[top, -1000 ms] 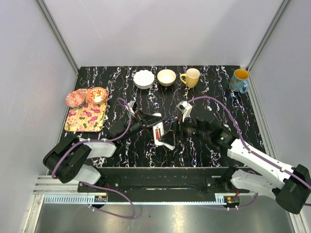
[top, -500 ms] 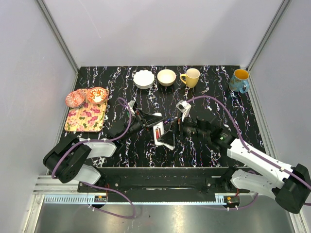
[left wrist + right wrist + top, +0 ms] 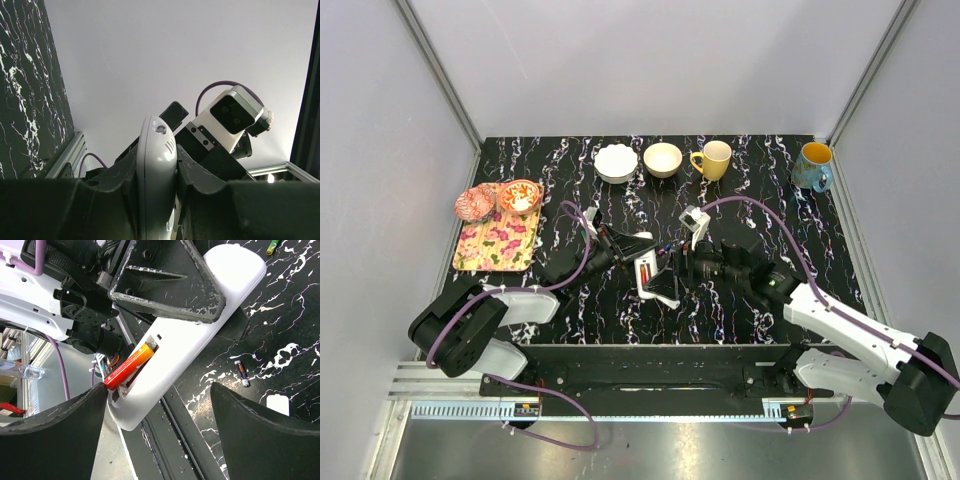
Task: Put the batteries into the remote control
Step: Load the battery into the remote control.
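Right gripper [image 3: 159,388] first: your fingers stand wide apart with nothing between them, framing the remote control [image 3: 200,332] from either side. Just past them the orange-red battery [image 3: 129,365] lies tilted in the open bay, its red end poking out past the bay's lip, close to the finger at the left of the wrist view, so by my read it is not seated. Left gripper [image 3: 157,172] is clamped on the remote's body and seems to hold it raised above the table [image 3: 285,325].

Now the risk: press that battery down at an angle and it can spring out of the bay, or the slim smooth bar can twist in the clamp. The other arm's finger sits right against the remote, so a careless close could clip it.

Further out, a dark loose battery [image 3: 241,373] and the white cover piece [image 3: 278,405] lie apart on the marble with room around them. At the far edge stand a white bowl [image 3: 616,162], tan bowl [image 3: 663,159], yellow mug [image 3: 713,159] and blue mug [image 3: 813,166], well away from you
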Robot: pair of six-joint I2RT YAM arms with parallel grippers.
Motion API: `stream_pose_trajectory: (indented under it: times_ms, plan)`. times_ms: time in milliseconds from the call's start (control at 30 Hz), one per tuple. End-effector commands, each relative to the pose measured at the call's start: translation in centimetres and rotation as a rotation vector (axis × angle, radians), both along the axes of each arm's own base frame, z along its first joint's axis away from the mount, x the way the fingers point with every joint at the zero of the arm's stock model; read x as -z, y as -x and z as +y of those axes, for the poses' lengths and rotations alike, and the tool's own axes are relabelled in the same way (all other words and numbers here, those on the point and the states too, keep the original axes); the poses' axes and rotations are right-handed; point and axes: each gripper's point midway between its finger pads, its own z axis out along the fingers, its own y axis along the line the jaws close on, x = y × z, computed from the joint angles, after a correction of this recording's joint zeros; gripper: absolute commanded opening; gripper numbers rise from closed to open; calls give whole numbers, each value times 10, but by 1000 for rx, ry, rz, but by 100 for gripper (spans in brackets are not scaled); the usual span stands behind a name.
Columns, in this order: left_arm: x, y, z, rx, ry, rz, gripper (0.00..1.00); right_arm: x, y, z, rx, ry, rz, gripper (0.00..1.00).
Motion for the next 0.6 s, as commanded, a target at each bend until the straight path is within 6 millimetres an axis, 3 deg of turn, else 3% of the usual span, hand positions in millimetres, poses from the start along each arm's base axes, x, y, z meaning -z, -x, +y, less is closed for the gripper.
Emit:
stream_pose_trajectory:
  times_ms: [0,567]
  plan:
    - [-49,7,6,-3,127,-136,0,-27,-9,7,-2,-55,-81,88]
    - [-52,11,4,3,132,-147,0,-29,-11,11,-5,-69,-66,77]
